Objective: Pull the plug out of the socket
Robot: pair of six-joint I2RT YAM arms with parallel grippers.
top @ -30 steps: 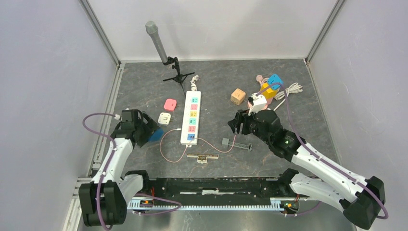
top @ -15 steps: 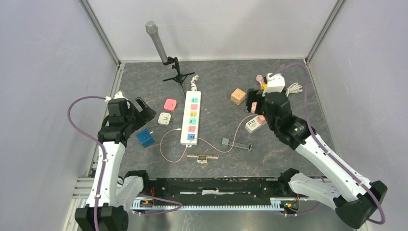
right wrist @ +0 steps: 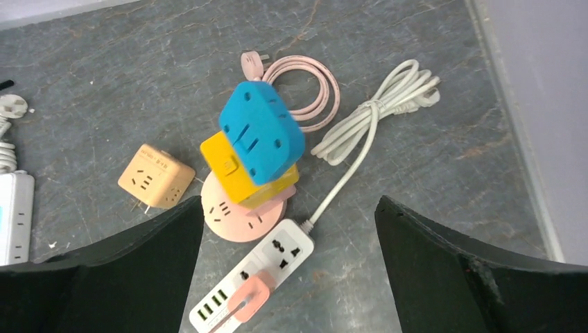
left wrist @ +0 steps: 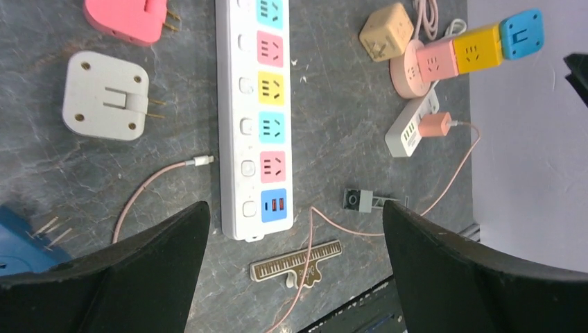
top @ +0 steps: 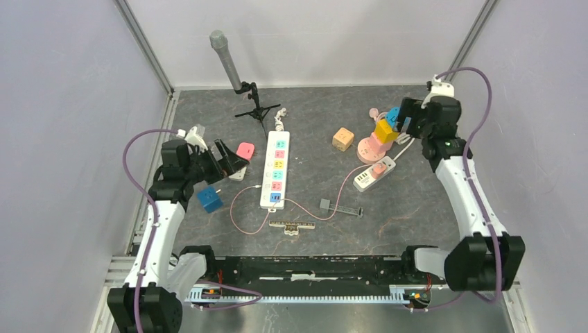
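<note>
My left hand (left wrist: 295, 208) and right hand (right wrist: 288, 205) are hanging spread, empty. I'm aiming the right at the blue cube adapter sitting on the yellow one on the worktop's right side. The plan is to pinch its body squarely and pull straight along its prongs.

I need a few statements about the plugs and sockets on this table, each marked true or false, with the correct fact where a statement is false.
1. The left gripper and the right gripper both have open jaws and hold nothing. True.
2. A salmon-pink plug sits in the short white power strip. True.
3. The stacked blue cube adapter lies under the yellow cube adapter. False: the blue one sits on top of the yellow one.
4. A plug sits in the long white power strip. False: all of its coloured sockets are empty.
</note>
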